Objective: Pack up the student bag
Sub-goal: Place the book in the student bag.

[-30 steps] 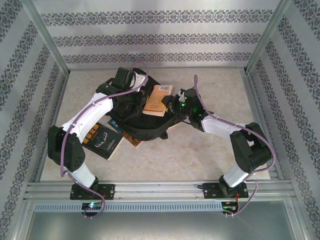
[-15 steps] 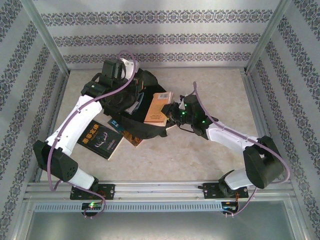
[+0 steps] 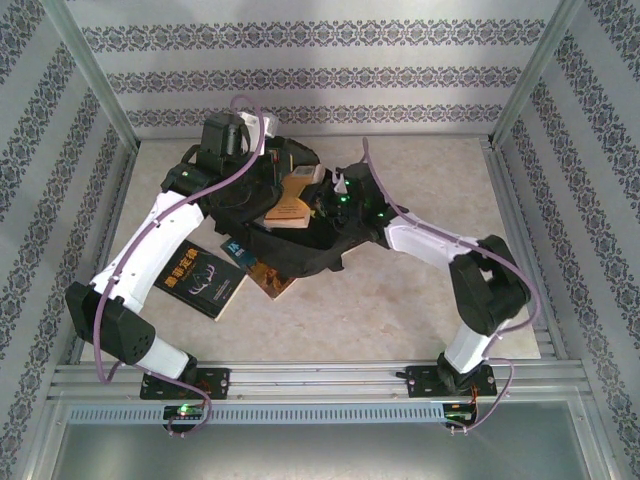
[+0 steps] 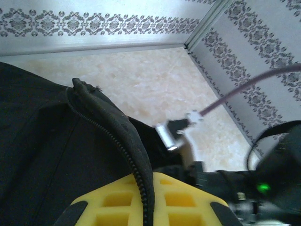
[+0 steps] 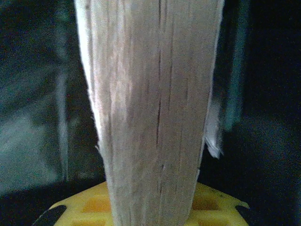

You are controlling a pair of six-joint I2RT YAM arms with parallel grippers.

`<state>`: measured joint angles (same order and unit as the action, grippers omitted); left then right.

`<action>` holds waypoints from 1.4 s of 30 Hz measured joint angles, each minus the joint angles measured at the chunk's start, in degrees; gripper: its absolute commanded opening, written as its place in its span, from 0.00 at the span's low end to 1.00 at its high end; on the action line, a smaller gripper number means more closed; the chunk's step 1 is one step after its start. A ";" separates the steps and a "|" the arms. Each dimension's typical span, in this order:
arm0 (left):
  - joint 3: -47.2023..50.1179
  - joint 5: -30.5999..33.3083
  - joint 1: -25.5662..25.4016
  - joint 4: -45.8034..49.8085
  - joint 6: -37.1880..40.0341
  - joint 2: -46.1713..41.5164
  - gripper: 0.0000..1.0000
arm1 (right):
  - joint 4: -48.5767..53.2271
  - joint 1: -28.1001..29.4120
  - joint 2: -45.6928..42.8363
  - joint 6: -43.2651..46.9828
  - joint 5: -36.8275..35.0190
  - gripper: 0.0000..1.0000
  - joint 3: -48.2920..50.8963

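Bag (image 3: 300, 258) mouth held open by left gripper (image 4: 148, 209) pinching zip edge (image 4: 126, 141), so right gripper (image 5: 150, 212), clamped on book (image 5: 150, 94), can feed it in.

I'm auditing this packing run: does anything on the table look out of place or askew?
Yes. A brown-and-blue flat book lies partly pinned under the near edge of the large black fabric backpack, so lifting it may be awkward. A black book with gold lettering lies skewed beside it.
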<state>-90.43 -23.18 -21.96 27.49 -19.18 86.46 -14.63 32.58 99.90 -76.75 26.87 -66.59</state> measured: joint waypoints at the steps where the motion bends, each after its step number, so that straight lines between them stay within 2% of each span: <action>1: 0.00 -0.31 0.00 -0.39 -0.46 0.00 0.00 | -0.09 0.24 1.77 -0.59 -0.28 0.00 -1.40; 5: -0.02 -1.14 -0.04 -1.53 -1.40 0.00 0.00 | 0.46 1.92 10.62 -1.86 -2.91 0.02 -9.99; 9: -0.59 -1.20 -0.04 -1.62 -1.51 0.02 0.00 | 2.40 4.11 17.64 -2.56 -7.50 0.13 -18.99; 10: -0.83 -1.07 -0.04 -1.68 -1.49 0.02 0.00 | 2.60 4.44 19.21 -2.64 -8.31 0.21 -21.18; 12: -1.44 -0.26 -0.04 -1.84 -1.33 0.02 0.00 | 3.34 4.81 23.08 -2.97 -9.01 0.44 -26.73; 13: -1.68 0.24 0.02 -1.88 -1.16 0.02 0.00 | 3.30 4.83 24.70 -3.02 -9.09 0.51 -29.00; 15: -1.95 1.49 0.31 -2.29 -0.57 0.02 0.00 | 3.56 5.07 27.87 -2.29 -8.83 0.62 -33.57; 19: -1.97 3.43 0.92 -2.12 0.37 0.11 0.00 | 4.74 5.07 29.07 0.52 -7.96 0.78 -34.99; 23: -1.97 4.90 1.38 -2.12 1.46 0.15 0.00 | 5.57 5.03 27.82 5.68 -6.91 0.85 -33.42; 26: -1.64 5.31 2.56 -2.73 1.57 0.17 0.00 | 8.98 4.63 24.41 11.32 -5.57 0.85 -30.84; 33: -0.68 5.25 6.71 -5.75 1.14 3.02 0.00 | 16.04 3.91 10.23 25.20 -3.89 0.82 -22.60; 42: 0.15 5.68 8.94 -5.62 0.85 9.11 0.00 | 24.35 3.63 -4.96 37.35 -7.78 0.80 -13.44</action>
<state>-90.28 -17.50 -13.02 21.87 -18.33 95.57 9.72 36.21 94.94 -39.40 19.09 -80.03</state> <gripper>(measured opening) 0.086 0.803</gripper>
